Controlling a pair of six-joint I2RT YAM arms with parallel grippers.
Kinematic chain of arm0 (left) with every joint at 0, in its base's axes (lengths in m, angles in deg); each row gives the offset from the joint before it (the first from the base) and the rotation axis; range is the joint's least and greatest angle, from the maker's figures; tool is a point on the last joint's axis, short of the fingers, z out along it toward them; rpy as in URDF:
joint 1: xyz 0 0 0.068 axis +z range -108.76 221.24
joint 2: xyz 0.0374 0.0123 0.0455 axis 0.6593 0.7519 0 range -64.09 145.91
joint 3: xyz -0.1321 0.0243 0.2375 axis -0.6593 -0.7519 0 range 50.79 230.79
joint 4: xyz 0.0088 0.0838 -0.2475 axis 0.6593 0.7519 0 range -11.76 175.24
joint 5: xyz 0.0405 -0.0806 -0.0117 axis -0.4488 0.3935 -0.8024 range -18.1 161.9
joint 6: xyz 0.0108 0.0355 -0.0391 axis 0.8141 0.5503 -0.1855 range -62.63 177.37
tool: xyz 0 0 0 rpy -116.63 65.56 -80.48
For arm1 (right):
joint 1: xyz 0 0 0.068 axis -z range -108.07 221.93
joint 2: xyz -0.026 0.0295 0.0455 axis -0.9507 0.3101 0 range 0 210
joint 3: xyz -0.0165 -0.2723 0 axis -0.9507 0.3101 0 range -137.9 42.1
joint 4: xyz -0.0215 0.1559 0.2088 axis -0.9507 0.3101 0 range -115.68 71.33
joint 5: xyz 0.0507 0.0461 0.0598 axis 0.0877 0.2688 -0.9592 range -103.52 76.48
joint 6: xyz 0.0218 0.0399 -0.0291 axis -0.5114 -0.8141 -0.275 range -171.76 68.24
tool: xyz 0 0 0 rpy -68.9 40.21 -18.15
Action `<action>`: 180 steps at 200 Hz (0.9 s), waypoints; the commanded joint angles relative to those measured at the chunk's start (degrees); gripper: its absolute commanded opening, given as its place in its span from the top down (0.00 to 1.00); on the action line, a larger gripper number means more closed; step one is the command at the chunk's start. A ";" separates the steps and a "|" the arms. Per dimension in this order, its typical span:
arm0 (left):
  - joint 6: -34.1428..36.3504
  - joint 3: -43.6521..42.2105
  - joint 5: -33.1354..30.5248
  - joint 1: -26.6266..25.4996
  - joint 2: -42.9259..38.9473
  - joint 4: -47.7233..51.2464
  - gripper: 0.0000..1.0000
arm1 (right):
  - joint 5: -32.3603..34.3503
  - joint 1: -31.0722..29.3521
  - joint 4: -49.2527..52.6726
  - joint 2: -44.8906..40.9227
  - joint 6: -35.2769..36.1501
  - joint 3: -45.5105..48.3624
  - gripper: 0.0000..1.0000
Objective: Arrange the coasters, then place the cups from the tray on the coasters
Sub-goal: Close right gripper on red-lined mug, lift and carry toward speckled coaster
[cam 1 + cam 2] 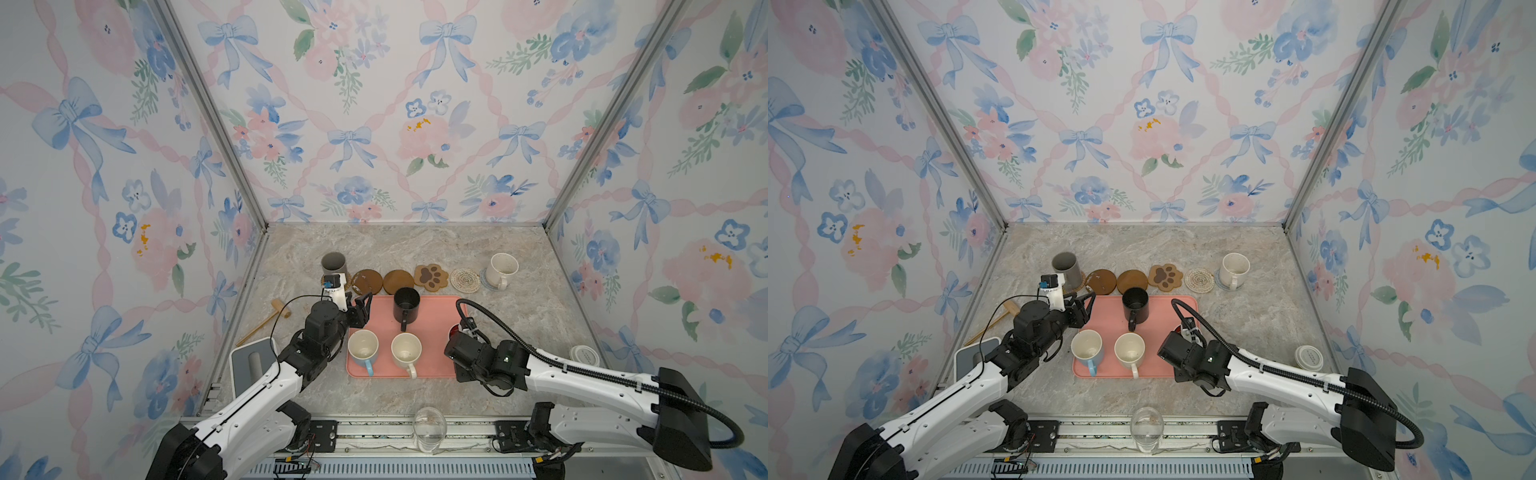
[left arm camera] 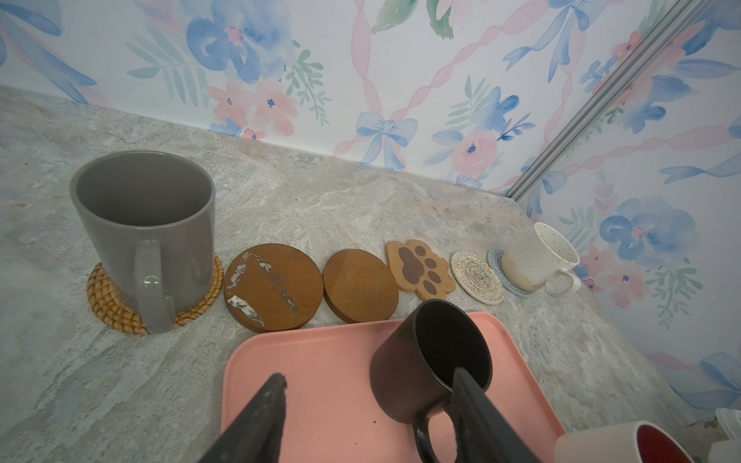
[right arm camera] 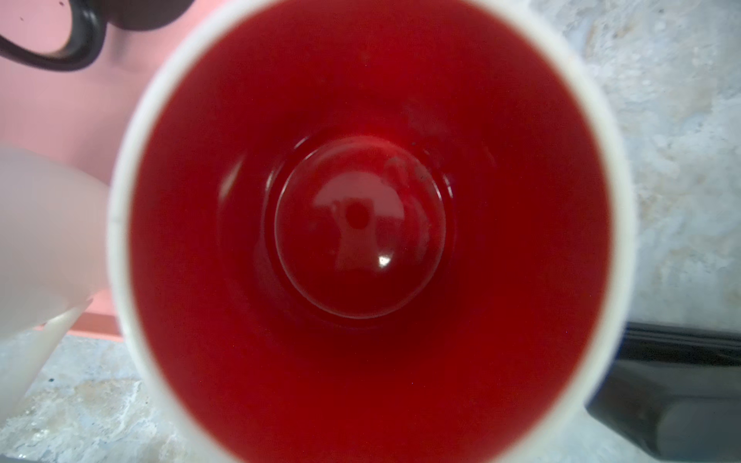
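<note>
Left claw [image 2: 369,375], spread apart, hangs over the tray [image 1: 432,316] beside the black mug [image 2: 397,360]. Right claw [image 1: 465,328] sits over the red-lined mug [image 3: 361,224] at the tray's right edge; its grip I cannot tell.

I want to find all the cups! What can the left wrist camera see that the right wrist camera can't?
Only the left wrist view shows the grey mug on the rattan coaster, four bare ones in a row, the scratched brown coaster, plain brown coaster, paw coaster and white coaster, then the speckled mug on the blue coaster, plus the wallpaper. Only the right wrist view looks straight down into the red mug to its shiny bottom. Both show the tray, the black mug, the red mug and the tabletop.
</note>
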State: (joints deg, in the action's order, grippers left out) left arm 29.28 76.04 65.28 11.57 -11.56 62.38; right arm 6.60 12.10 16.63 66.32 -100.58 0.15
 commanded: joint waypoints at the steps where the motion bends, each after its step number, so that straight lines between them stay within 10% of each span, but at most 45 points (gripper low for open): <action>1: 1.13 -0.55 -0.86 -0.34 -0.85 -1.20 0.38 | 1.84 2.76 -0.39 -2.47 3.87 -3.34 1.00; 180: 1.88 -0.82 -1.24 -0.31 -1.37 -1.35 0.38 | -5.32 25.47 -7.99 7.75 25.93 -17.68 1.00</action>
State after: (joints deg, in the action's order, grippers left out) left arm 29.98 76.02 64.65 11.57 -11.82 62.01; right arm 1.12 35.20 13.70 72.33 -78.79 -12.84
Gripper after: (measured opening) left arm 0.622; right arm 0.171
